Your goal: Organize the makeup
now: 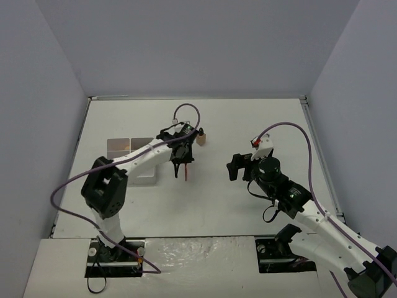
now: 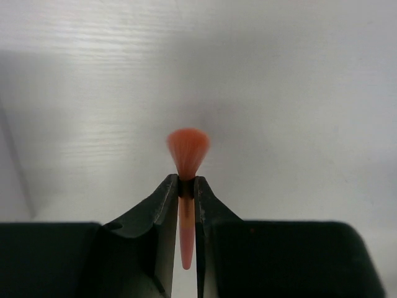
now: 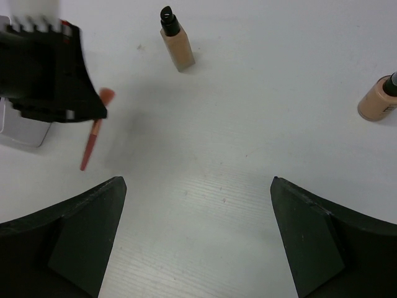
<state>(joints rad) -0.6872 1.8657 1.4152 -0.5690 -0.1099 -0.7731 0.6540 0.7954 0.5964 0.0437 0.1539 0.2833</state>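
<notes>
Brush: a peach-bristled brush (image 2: 188,152) with a pink-red tapered handle, held at the ferrule, bristles pointing away from the wrist camera.
Brush position: mid-table, just right of the organizer tray (image 1: 124,147). In the right wrist view it hangs tilted, with its shadow cast apart from it, so it is probably clear of the table (image 1: 205,205).
Left gripper: the left gripper (image 2: 186,182) has its fingers (image 2: 162,205) closed onto the brush from both sides, with no gap showing.
Tan bottle: a tan bottle (image 1: 201,138) with a dark cap stands upright just far-right of the left gripper, apart from it.
Second tan bottle: the second tan bottle (image 3: 378,99) sits at the right edge of the right wrist view and lies tilted in the frame. Whether it stands or lies cannot be told.
Right gripper: the right gripper (image 3: 197,181) has its jaws spread wide and holds nothing. It hovers over bare table right of centre.
Progress (judgement): early. One brush is in hand and not yet placed, and both bottles are loose on the table. The tray's contents are too small to read.
Remaining (judgement): carry the brush left to a tray compartment, then move the bottles.
View differences: the left wrist view alone shows the exact grip point. The right wrist view alone shows the second bottle and the brush's tilt. The top view alone shows the tray's place relative to both arms.
</notes>
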